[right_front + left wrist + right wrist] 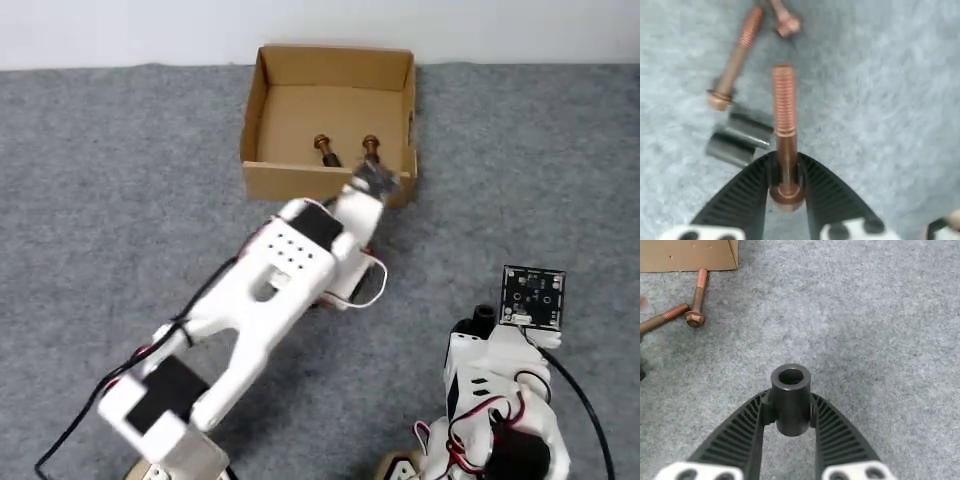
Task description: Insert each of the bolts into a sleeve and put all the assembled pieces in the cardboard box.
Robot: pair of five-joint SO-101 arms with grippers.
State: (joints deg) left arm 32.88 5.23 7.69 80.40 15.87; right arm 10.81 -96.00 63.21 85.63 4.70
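My left gripper (785,170) is shut on a copper bolt (784,125), gripped just above its head, with the threaded end pointing away. On the carpet beneath it lie two black sleeves (737,140), a loose bolt (735,62) and the head of another bolt (786,22). My right gripper (790,410) is shut on an upright black sleeve (791,397) with its bore facing the camera. In the high view the left arm's gripper (372,185) hangs hidden under the arm, in front of the cardboard box (262,105). Two assembled pieces (322,148) (370,147) lie inside the box.
Two loose bolts (699,292) (662,320) lie on the grey carpet near the box corner (687,252). The right arm (500,400) sits at the lower right of the table, with open carpet between it and the box.
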